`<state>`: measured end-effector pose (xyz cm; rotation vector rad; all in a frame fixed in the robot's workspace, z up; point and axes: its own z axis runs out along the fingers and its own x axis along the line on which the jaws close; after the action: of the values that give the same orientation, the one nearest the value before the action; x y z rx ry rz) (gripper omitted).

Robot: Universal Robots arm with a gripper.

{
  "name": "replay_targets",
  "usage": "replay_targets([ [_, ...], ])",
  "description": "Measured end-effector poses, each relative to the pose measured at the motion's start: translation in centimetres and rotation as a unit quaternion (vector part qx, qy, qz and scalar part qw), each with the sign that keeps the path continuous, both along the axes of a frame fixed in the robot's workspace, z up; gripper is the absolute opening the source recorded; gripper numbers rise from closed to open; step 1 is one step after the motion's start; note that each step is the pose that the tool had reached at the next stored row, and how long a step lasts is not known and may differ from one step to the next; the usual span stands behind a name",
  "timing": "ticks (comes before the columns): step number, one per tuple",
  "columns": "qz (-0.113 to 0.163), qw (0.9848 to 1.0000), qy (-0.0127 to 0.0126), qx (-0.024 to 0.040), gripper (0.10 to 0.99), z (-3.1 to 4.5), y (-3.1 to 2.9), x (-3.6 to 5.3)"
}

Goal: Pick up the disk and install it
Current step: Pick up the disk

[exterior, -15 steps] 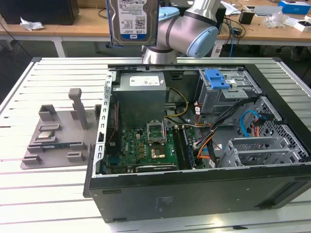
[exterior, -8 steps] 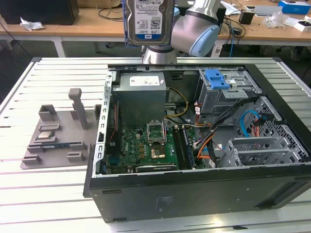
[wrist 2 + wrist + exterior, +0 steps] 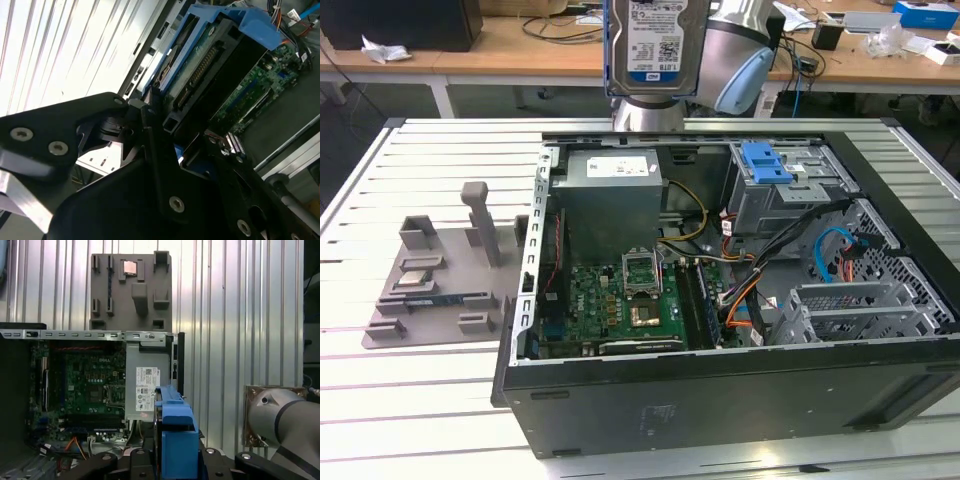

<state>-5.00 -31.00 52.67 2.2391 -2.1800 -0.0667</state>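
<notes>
The pick-up part looks finished: the gripper (image 3: 176,460) is clamped on the disk (image 3: 655,45) and holds it upright in the air, above the far side of the open computer case (image 3: 720,375), over the power supply (image 3: 610,190). In the first wrist view its blue carrier sits between the black jaws. The installing is not yet done, I think: the disk is well apart from the drive cage (image 3: 790,205), where a bare blue bracket (image 3: 765,162) lies.

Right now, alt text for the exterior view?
The disk hangs upright at the top edge, label facing the camera, above an open computer case lying on a slatted metal table. Inside show a motherboard, a power supply and a blue bracket; a grey fixture tray sits at the exterior view's left.
</notes>
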Motion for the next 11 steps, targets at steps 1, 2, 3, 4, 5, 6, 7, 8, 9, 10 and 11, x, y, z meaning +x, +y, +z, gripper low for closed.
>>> replay_targets([
  [1,0.000,1.0000,0.0001,0.0001,0.369,-0.03,-0.14,0.36],
  [2,0.000,1.0000,0.0005,-0.0001,0.369,-0.05,-0.35,0.83],
  [3,0.000,1.0000,0.0006,-0.0001,0.369,-0.07,-0.51,1.08],
  [4,0.000,1.0000,0.0006,0.0000,0.369,-0.09,-0.64,1.23],
  [5,0.000,1.0000,0.0007,0.0000,0.369,-0.10,-0.83,1.36],
  [6,0.000,1.0000,0.0007,-0.0001,0.369,-0.11,-1.04,1.44],
  [7,0.000,1.0000,0.0007,0.0000,0.369,-0.13,-1.47,1.49],
  [8,0.000,1.0000,0.0007,0.0000,0.369,-0.14,-2.03,1.50],
  [9,0.000,1.0000,0.0007,0.0000,0.369,-0.16,-2.48,1.50],
  [10,0.000,1.0000,0.0007,0.0000,0.369,-0.16,-2.78,1.50],
  [11,0.000,1.0000,0.0007,0.0000,0.369,-0.17,-3.16,1.50],
])
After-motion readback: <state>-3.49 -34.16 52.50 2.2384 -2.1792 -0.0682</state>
